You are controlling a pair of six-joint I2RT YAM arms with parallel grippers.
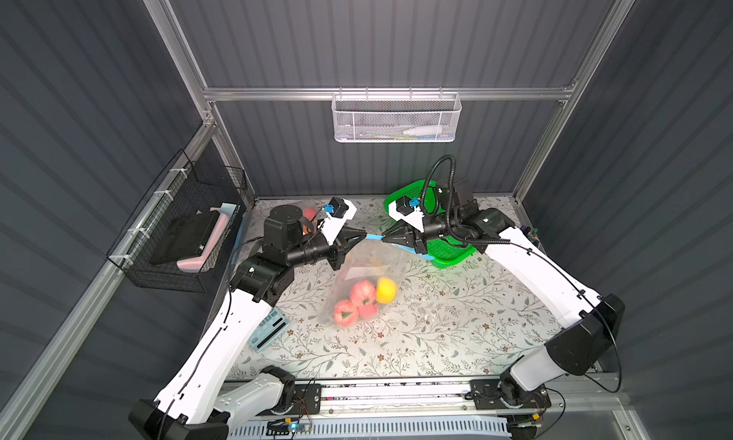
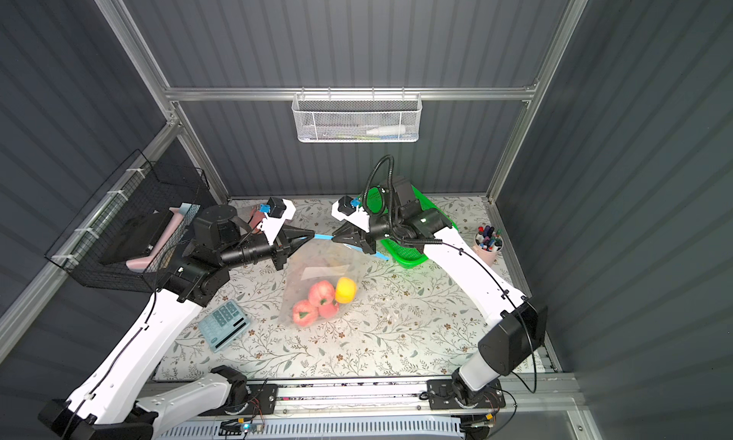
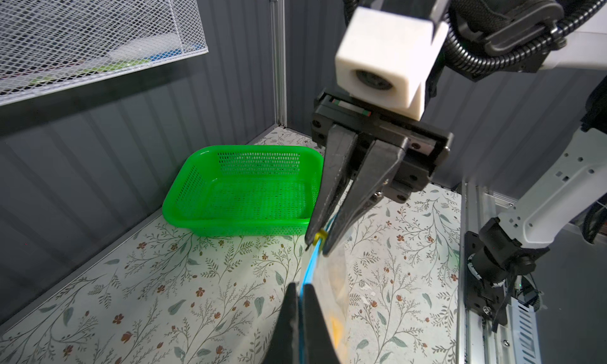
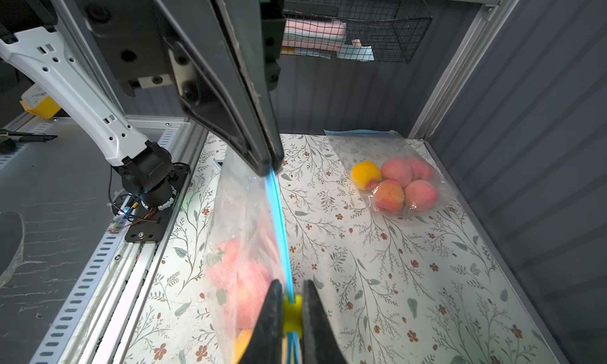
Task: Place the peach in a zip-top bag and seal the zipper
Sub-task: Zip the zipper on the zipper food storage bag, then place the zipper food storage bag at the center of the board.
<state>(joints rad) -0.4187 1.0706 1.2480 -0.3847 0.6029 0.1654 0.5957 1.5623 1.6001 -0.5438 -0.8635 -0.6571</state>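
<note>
In both top views the zip-top bag point(image 1: 357, 267), peaches point(image 1: 363, 293) inside, hangs above the worktop point(image 1: 456, 331). Left wrist view: the left end effector point(image 3: 300, 291) pinches its blue zipper point(image 3: 310, 267). Right wrist view: the right end effector point(image 4: 291, 288) pinches the yellow slider point(image 4: 291, 308).

Floral-print tabletop point(image 1: 456, 331) bears a green perforated basket point(image 1: 452, 255) just beside the right gripper point(image 1: 384, 238), and a calculator point(image 1: 269, 333) well apart from the left gripper point(image 1: 364, 233).

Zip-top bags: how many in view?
2. One bag above mid-table, left end effector gripping its zipper, right end effector on the yellow slider. A second bag lies in the back corner behind the left arm.
</note>
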